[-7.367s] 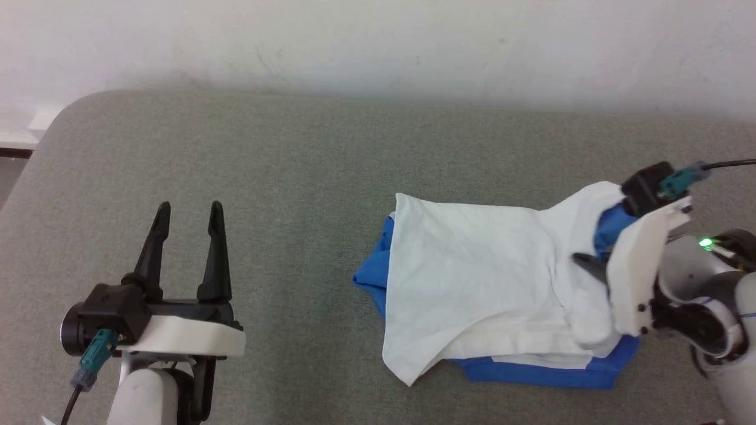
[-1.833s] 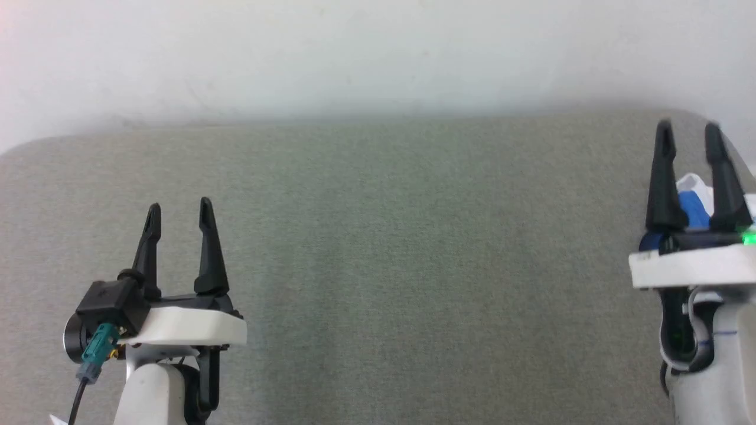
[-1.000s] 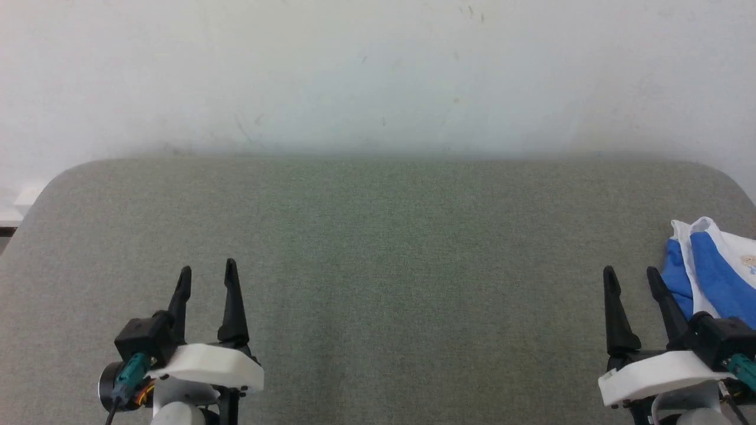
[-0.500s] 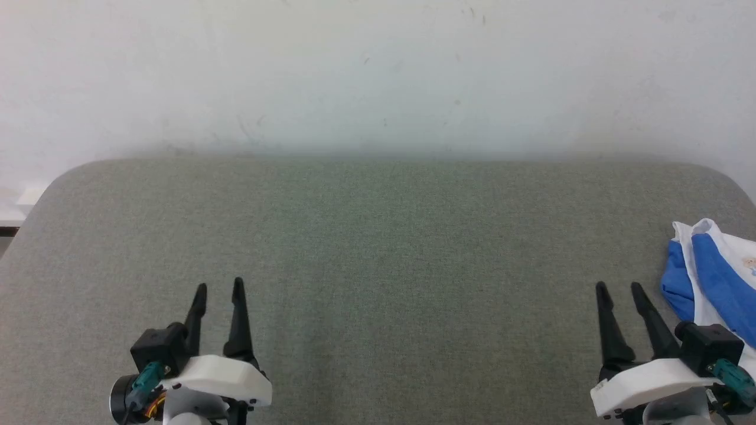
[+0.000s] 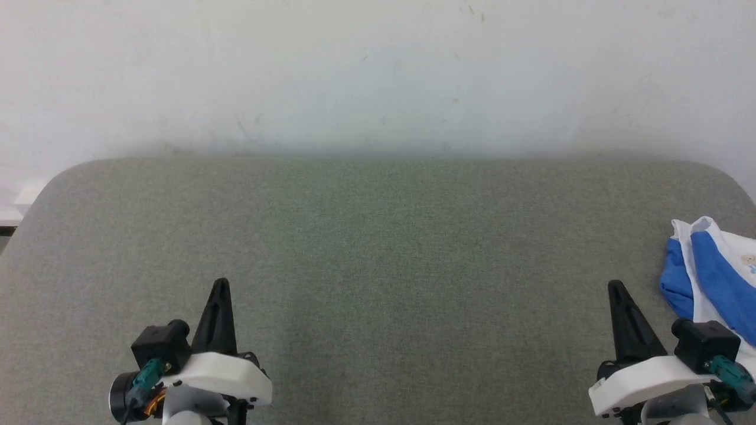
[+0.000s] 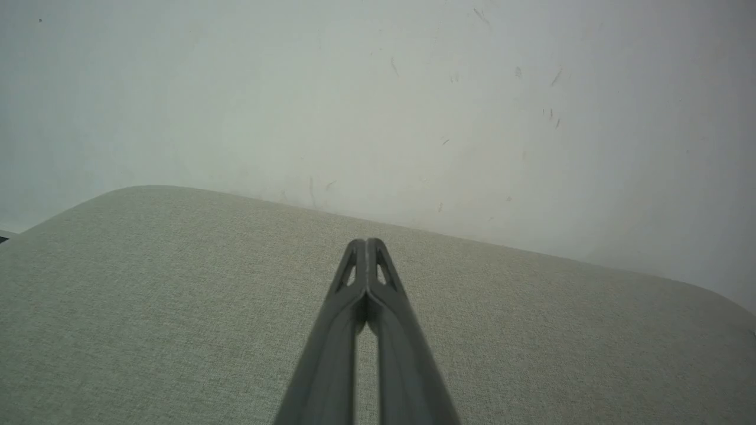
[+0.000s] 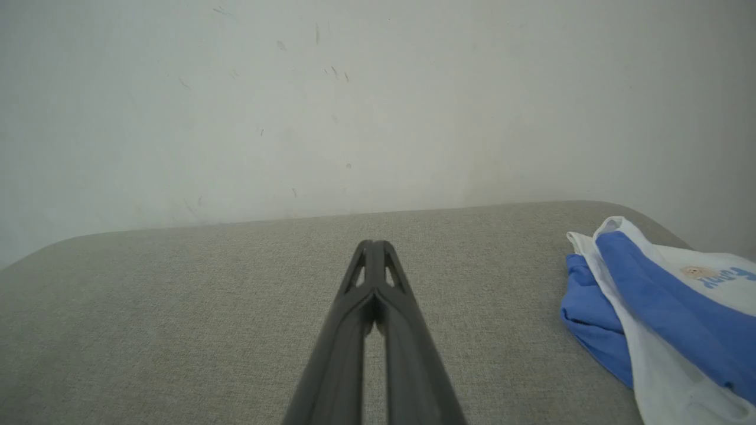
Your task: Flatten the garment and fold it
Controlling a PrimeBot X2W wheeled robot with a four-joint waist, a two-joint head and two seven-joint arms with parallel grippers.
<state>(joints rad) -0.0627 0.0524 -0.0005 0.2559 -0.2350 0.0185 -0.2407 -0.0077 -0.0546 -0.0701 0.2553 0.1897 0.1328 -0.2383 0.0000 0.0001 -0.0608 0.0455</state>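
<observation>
Lying at right edge, shirt point(image 5: 716, 282) looks folded, task seemingly done; left gripper point(image 5: 220, 287), right gripper point(image 5: 617, 290) pressed together, empty.

You're looking at a wide tabletop point(image 5: 378, 236) covered in grey-green woven fabric, with rounded far corners. Directly behind its far edge stands a pale off-white wall point(image 5: 378, 71) marked with small dark scuffs and scratches. At the far left, past the rounded corner, you can see a bit of a pale ledge point(image 5: 18, 206). The light is soft and even, with a faint shadow where the wall meets the tabletop.
</observation>
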